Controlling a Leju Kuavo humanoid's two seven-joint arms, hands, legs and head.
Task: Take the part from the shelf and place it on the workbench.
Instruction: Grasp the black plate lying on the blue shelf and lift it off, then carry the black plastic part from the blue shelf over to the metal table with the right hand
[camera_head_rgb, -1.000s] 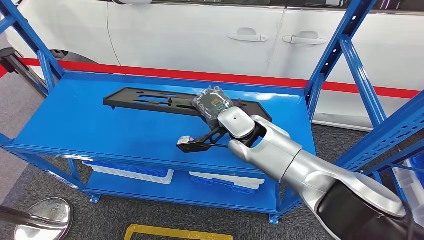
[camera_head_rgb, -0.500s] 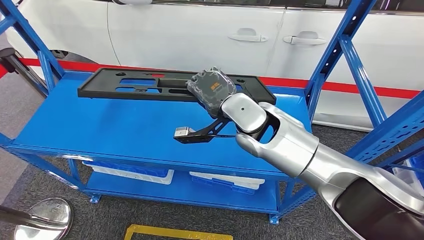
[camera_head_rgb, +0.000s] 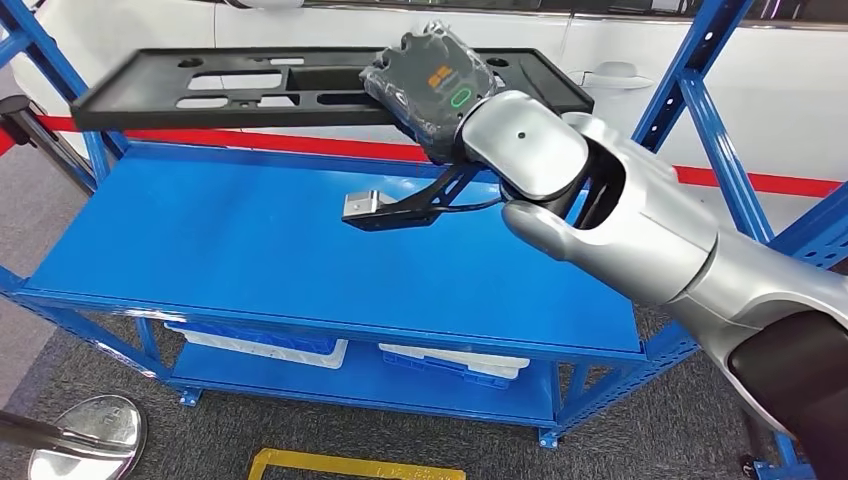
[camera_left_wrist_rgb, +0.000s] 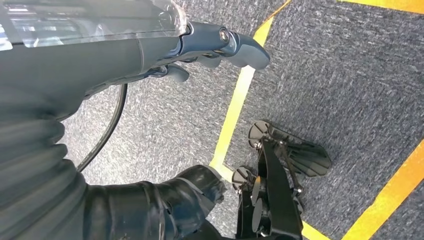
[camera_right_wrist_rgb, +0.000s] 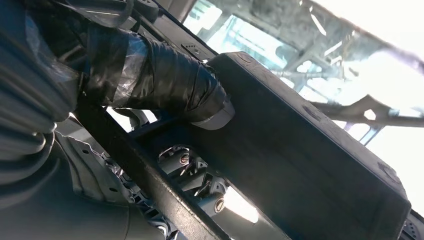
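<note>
Hanging low over the floor, the left hand (camera_left_wrist_rgb: 200, 47) holds nothing, its fingers (camera_left_wrist_rgb: 240, 47) curled in. Farther out, the right hand (camera_head_rgb: 435, 85) grips the part (camera_head_rgb: 200, 85), a long black slotted panel, lifted clear above the blue shelf (camera_head_rgb: 250, 250). It looks rigid and light, yet held near one end it probably levers hard; a grip nearer the middle seems safer.

The right hand (camera_head_rgb: 440, 85) grips a long black slotted part (camera_head_rgb: 240, 85), lifted clear above the blue shelf (camera_head_rgb: 250, 250). Behind stands a white car (camera_head_rgb: 380, 20); grey carpet lies below.
</note>
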